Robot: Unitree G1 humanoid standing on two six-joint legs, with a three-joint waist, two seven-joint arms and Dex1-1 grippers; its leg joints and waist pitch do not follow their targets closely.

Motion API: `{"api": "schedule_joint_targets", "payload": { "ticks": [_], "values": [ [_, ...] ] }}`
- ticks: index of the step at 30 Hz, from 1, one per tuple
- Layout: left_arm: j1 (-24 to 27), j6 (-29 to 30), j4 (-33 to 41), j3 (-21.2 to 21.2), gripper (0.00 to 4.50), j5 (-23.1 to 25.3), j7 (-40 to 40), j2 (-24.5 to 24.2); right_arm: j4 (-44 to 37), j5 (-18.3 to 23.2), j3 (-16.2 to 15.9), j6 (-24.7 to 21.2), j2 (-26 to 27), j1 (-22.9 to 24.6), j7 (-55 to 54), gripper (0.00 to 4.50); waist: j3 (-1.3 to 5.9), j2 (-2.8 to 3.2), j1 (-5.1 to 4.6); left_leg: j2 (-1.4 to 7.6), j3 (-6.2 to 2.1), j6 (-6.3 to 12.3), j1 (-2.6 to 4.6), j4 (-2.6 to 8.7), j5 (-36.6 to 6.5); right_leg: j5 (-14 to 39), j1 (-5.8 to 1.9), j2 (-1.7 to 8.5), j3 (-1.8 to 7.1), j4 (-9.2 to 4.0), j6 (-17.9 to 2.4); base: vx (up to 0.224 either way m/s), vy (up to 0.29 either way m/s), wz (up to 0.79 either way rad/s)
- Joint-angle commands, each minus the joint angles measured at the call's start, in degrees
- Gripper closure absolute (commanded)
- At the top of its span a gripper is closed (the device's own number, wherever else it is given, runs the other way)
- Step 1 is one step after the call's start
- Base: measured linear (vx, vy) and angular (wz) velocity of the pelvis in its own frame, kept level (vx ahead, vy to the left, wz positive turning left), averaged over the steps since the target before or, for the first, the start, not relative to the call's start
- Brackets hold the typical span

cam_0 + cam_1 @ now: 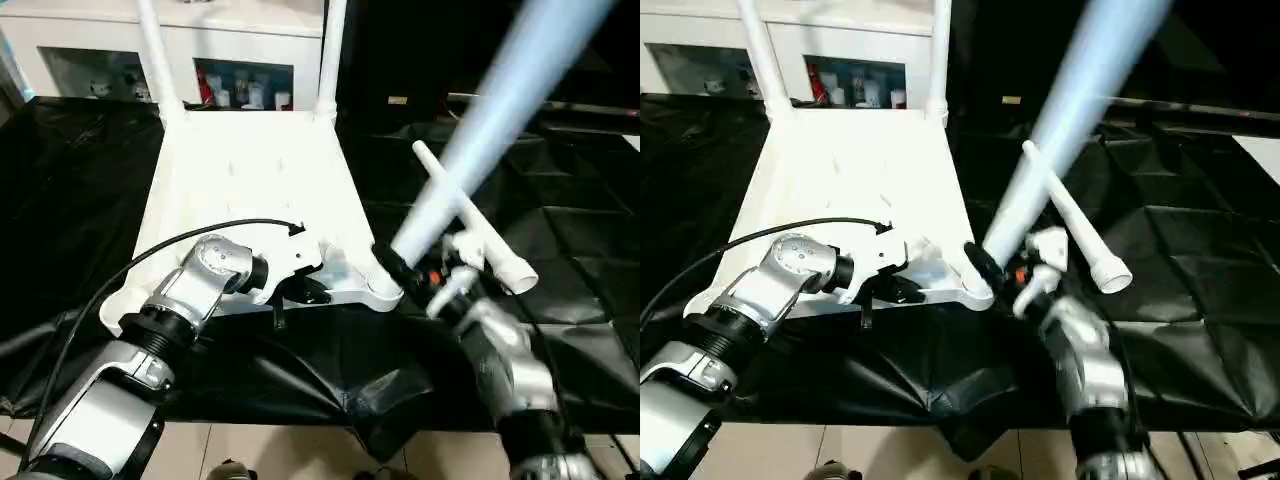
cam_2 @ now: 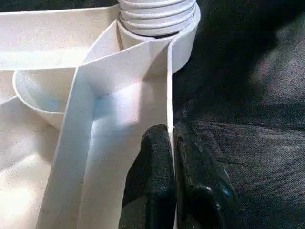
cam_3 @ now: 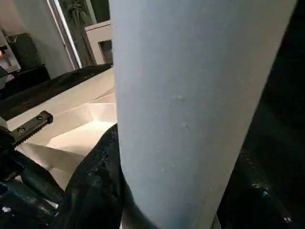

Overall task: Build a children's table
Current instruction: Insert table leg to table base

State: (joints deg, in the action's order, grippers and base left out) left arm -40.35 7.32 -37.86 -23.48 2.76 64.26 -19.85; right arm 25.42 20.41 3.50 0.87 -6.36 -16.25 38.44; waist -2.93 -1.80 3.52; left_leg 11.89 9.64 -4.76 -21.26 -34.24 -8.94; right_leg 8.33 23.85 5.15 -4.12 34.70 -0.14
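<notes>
Children's table top (image 1: 250, 190) lies ribbed side up on black sheet (image 1: 560, 230), two legs (image 1: 332, 55) standing in far corner sockets. Left tool (image 2: 174, 176) pinches near edge wall, fingers closed on it. Right tool (image 3: 167, 200) grips third leg (image 1: 470, 150), tilted, w/ lower end at near right socket (image 1: 383, 292). Fourth leg (image 1: 475, 235) lies beside.

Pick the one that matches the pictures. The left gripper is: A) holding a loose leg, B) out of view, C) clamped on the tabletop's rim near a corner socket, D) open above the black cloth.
C: the left gripper has its two black fingers pinched on the thin rim of the tabletop, close to a corner socket.
</notes>
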Motion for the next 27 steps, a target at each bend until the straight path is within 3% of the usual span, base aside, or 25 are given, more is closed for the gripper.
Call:
{"api": "schedule_joint_targets", "payload": {
  "ticks": [1,5,12,17,23,27],
  "values": [
    [-2.15,-1.31,0.81,2.10,4.50,0.40,-1.21,-1.21,3.14,-0.59,2.48,-1.20,-0.89,2.29,-2.07,2.57,3.62,0.98,0.04,0.50,-0.52,-0.29,1.01,4.59,-26.21,29.71,-2.34,2.45,1.34,-5.93,-7.66,0.000,0.000,0.00],
    [-2.42,-1.58,0.33,2.19,4.50,0.59,-1.26,-1.37,2.78,0.22,3.09,-2.23,-2.53,2.71,-0.97,2.57,3.66,0.93,0.05,0.59,-0.47,-0.13,0.99,4.69,-25.94,28.60,-2.32,2.44,1.42,-5.86,-7.98,0.000,0.000,0.00],
    [-2.77,-2.05,-0.05,1.81,4.50,1.08,-1.05,-1.42,3.05,-5.64,-4.04,-4.16,-5.74,1.99,2.84,2.57,3.71,0.67,0.08,0.64,-0.31,0.09,0.72,4.86,-24.53,25.69,-2.64,2.41,1.58,-5.57,-8.80,0.000,0.000,0.00],
    [-2.67,-2.52,0.00,1.29,4.50,1.52,-0.41,-1.45,3.68,-7.47,-7.64,-7.18,-7.55,-1.08,4.78,2.57,3.32,0.47,-0.16,0.45,-0.39,-0.05,1.15,4.67,-26.31,32.80,-2.28,2.56,1.25,-6.53,-6.48,0.000,0.000,0.00],
    [-2.82,-3.02,-0.31,1.02,4.50,1.75,0.28,-1.48,7.08,-9.46,-10.97,-9.80,-9.92,-4.92,9.23,2.57,3.38,0.33,-0.31,0.55,-0.51,0.06,1.15,4.73,-26.63,32.82,-2.24,2.62,1.13,-6.69,-6.18,0.000,0.000,0.00],
    [-2.77,-3.10,-0.18,0.96,4.50,1.74,0.55,-1.52,9.31,-9.30,-10.99,-9.52,-10.30,-5.93,10.99,2.57,3.29,0.32,-0.50,0.51,-0.53,0.15,1.33,4.57,-27.35,34.41,-2.03,2.72,0.97,-6.91,-6.00,0.000,0.000,0.00]
  ]
}}
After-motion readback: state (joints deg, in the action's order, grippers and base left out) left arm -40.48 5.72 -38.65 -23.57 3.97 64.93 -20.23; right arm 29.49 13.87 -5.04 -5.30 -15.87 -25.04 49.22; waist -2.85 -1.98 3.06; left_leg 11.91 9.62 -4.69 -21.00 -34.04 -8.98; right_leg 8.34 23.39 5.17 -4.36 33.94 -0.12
